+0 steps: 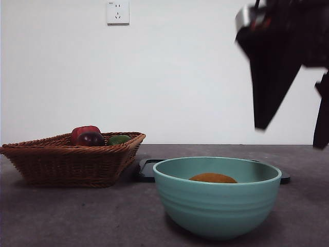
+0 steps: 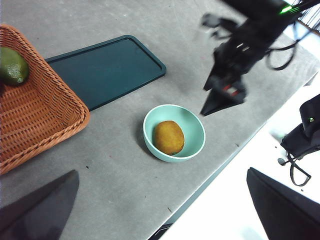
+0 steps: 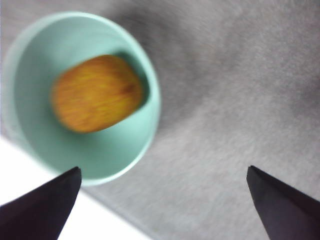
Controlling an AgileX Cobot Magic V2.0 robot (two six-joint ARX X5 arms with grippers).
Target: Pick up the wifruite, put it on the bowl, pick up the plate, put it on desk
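The wifruite (image 2: 168, 137) sits inside the mint-green bowl (image 2: 196, 121), lying on its side at the bottom, so by the look of it the first half of the job is done. The right gripper (image 1: 290, 136) hangs low above the desk (image 1: 77, 216), off to the side of the bowl rather than over it; its wrist view shows both black jaws spread wide with nothing between them. The left gripper (image 2: 160, 200) waits well back, jaws likewise wide apart and empty, looking down on the whole layout. What remains is the plate, and one candidate in view is the dark green flat tray (image 2: 106, 69), lying on the desk just behind the bowl and beside the wicker basket (image 2: 37, 117), which holds a green fruit (image 2: 12, 66) and a dark red fruit (image 1: 90, 138). The tray's long axis runs from the basket's corner out past the bowl. From the right gripper, the tray lies beyond the bowl toward the basket; that arm looks nearer.
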